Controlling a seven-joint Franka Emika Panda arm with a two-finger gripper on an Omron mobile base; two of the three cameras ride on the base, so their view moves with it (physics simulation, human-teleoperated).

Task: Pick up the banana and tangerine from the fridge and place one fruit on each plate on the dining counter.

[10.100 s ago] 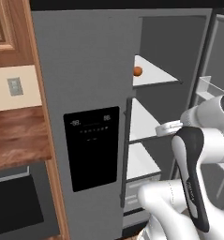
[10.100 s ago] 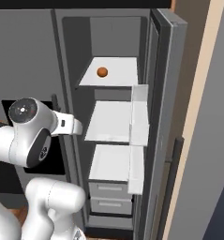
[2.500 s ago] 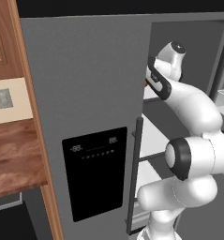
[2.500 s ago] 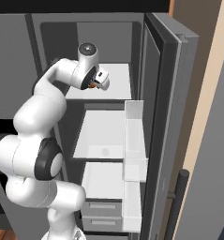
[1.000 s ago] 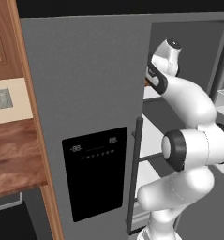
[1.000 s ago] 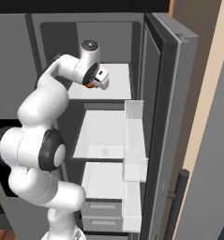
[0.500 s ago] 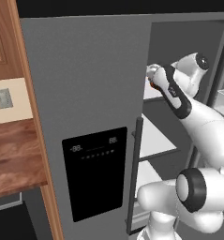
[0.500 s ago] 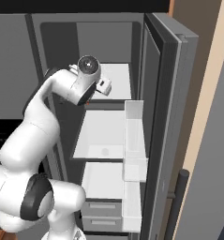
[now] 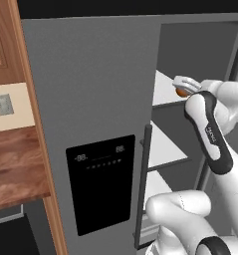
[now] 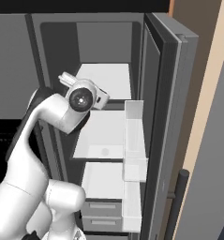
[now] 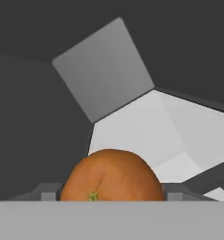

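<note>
Hand view: the tangerine (image 11: 111, 176) sits low and centred, right between the two finger tips, with the white upper shelf (image 11: 146, 126) and the dark inner walls of the fridge behind it.
Claw: the gripper (image 11: 111, 194) has a finger tip showing at each flank of the fruit, touching or nearly so (the contact itself is cut off at the bottom edge); it reads as clenched around the tangerine, jaws held wide by the fruit's girth.
Left base view: the gripper (image 9: 182, 87) is at the near edge of the upper shelf (image 9: 165, 89), an orange patch of the tangerine (image 9: 181, 92) showing just under the hand.
Right base view: the arm's wrist (image 10: 80, 98) is at the left front of the open fridge (image 10: 165, 93); the middle shelf (image 10: 104, 133) and the door bins (image 10: 133, 140) are to its right and below.
Whether lifted: cannot be told; the fruit may be resting on the shelf or just off it.
Step in hand: taking the tangerine out of the fridge, the second fruit of two by the look of it.
Progress: past halfway; the banana is already out of the fridge.
Next move calls for: drawing the hand straight back out past the shelf edge and the open door, keeping the grip firm on a round, smooth fruit that could roll free, then carrying it to a plate on the dining counter.
Risk: clipping the door bins on the way out.
</note>
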